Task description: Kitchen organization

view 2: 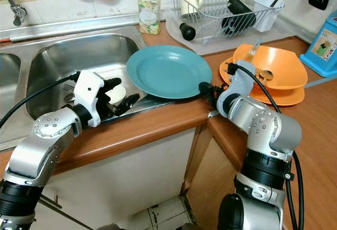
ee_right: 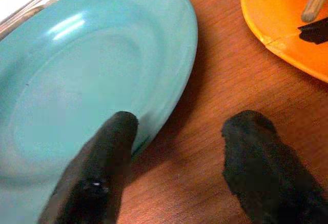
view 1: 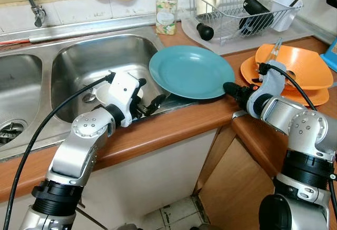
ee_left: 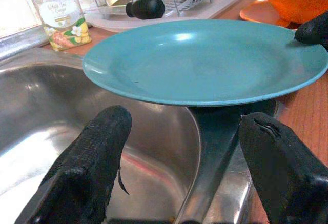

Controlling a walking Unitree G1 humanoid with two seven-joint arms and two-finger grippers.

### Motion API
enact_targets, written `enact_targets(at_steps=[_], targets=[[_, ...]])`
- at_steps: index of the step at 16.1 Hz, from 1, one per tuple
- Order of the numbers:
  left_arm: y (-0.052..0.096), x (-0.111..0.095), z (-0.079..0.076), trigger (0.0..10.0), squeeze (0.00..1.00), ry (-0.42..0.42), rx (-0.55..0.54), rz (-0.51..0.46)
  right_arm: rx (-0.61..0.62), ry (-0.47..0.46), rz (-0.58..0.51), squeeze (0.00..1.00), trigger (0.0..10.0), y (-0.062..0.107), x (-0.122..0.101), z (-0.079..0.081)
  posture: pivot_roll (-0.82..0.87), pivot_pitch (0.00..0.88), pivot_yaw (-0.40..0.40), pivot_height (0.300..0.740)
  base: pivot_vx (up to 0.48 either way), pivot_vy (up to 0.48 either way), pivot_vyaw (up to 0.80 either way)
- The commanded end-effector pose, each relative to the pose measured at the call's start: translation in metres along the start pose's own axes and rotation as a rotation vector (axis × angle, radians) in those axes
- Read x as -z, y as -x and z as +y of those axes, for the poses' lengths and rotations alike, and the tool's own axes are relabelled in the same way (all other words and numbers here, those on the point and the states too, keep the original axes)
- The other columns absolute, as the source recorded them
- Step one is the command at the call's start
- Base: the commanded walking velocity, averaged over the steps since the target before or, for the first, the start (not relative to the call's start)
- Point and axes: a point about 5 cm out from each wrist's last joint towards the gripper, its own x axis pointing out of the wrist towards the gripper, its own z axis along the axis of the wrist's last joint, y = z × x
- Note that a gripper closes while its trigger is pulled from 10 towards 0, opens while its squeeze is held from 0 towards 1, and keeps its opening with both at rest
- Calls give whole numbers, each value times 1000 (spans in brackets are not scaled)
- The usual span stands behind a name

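Note:
A teal plate [view 1: 192, 72] lies on the wooden counter [view 1: 174, 122], its left part hanging over the rim of the steel sink [view 1: 100, 56]. My left gripper [view 1: 150, 94] is at the sink's front rim, open, its fingers [ee_left: 92, 157] pointing at the plate's left edge from just below and short of it. My right gripper [view 1: 231, 89] is at the plate's right rim, open; one of its fingers [ee_right: 110, 152] lies over the rim, the other above bare wood.
A white dish [view 2: 118, 93] sits in the sink behind my left wrist. To the right are an orange bowl [view 1: 292, 64] with utensils, stacked on orange plates [view 1: 310, 96]. Behind stand a soap bottle [view 1: 166, 11], a wire dish rack [view 1: 237, 9] and a blue box [view 2: 321, 46].

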Motion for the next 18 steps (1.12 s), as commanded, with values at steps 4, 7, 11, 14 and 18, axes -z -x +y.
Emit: enact_targets(at_steps=[4, 7, 11, 14, 18], targets=[[2, -5, 1, 10000, 0, -8, -1, -17, -15, -44, -6, 0, 0, 0, -4, 1, -72, 0, -10, 740, 0, 0, 0], [2, -6, 2, 10000, 0, -7, -3, -20, -35, -61, -19, 0, 0, 0, -6, 4, -72, 0, -10, 740, 0, 0, 0], [4, -4, 3, 10000, 0, 0, -12, -17, -63, -74, -24, 0, 0, 0, -7, 7, -70, 0, -11, 740, 0, 0, 0], [4, -3, 3, 10000, 0, 6, -18, -13, -74, -85, -25, 0, 0, 0, -7, 8, -69, 0, -9, 740, 0, 0, 0], [4, -3, 5, 10000, 0, 8, -31, -12, -105, -94, -51, 0, 0, 2, -10, 10, -70, 0, -6, 740, 0, 0, 0]])
